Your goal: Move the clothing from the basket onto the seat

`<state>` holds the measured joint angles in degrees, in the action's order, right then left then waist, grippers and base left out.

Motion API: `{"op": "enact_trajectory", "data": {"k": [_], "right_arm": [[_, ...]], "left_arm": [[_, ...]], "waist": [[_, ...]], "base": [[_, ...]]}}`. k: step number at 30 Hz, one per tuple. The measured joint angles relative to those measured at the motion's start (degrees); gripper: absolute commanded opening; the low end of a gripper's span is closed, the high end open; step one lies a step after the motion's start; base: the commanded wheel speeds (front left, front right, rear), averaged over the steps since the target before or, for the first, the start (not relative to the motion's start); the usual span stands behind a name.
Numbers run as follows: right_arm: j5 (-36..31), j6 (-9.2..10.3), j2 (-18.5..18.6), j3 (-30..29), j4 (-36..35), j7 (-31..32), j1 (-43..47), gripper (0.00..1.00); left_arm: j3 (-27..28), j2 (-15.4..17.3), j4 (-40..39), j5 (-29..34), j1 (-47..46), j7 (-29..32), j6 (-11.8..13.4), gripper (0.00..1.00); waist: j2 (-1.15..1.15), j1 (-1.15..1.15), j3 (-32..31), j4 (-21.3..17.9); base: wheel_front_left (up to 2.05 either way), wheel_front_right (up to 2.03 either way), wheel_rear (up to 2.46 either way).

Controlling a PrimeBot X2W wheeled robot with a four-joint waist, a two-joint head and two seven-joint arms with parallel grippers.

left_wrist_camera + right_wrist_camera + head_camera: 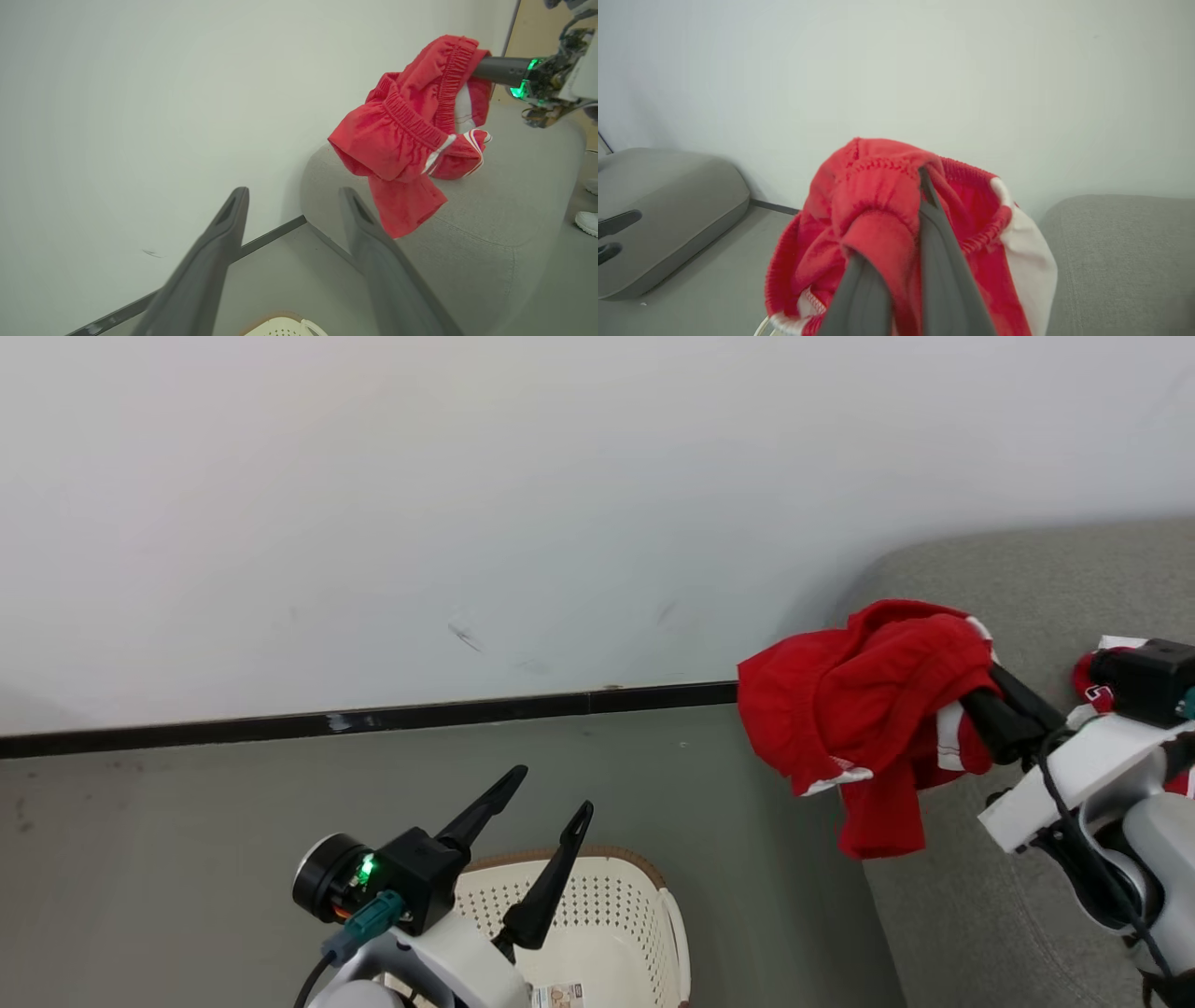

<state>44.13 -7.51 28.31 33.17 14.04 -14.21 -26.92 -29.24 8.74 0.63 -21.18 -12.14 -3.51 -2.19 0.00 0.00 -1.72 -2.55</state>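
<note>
Two fingers of the right gripper (896, 275) pinch the bunched red clothing (840, 709), which hangs at the rounded left edge of the grey seat (1027, 579). The left gripper (551, 789) is spread and empty above the basket (667, 915). A strip of floor (766, 877) separates basket and seat.

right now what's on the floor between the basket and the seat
Nothing: in the head view the floor between the basket and the seat is bare.
</note>
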Motion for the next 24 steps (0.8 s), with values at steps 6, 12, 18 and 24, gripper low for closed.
{"op": "enact_trajectory", "data": {"k": [6,12,18,24], "right_arm": [[-1.4,0.0,0.4,-6.9,-0.2,0.0,4.9,0.0],[-3.2,0.01,0.4,-12.3,-1.2,0.0,9.3,0.0],[-5.0,0.01,-0.5,-17.1,-2.9,0.0,14.6,0.0],[-6.7,0.01,-1.6,-21.3,-4.3,0.0,18.4,0.0]], "left_arm": [[-1.8,-0.4,0.7,0.1,1.1,-0.6,-0.6,1.0],[-3.2,-1.3,1.3,0.1,1.2,-1.2,-1.5,1.0],[-4.5,-1.9,1.8,0.1,1.2,-1.7,-2.0,1.0],[-5.2,-2.0,2.1,0.5,1.2,-2.2,-2.0,1.0]], "waist": [[0.0,0.0,-0.4,-1.7],[0.0,0.0,-0.7,-3.8],[0.0,0.0,-0.9,-6.5],[0.0,0.0,-0.8,-8.9]], "base": [[0.0,0.0,0.0],[0.0,0.0,0.0],[0.0,0.0,0.0],[0.0,0.0,0.0]]}}
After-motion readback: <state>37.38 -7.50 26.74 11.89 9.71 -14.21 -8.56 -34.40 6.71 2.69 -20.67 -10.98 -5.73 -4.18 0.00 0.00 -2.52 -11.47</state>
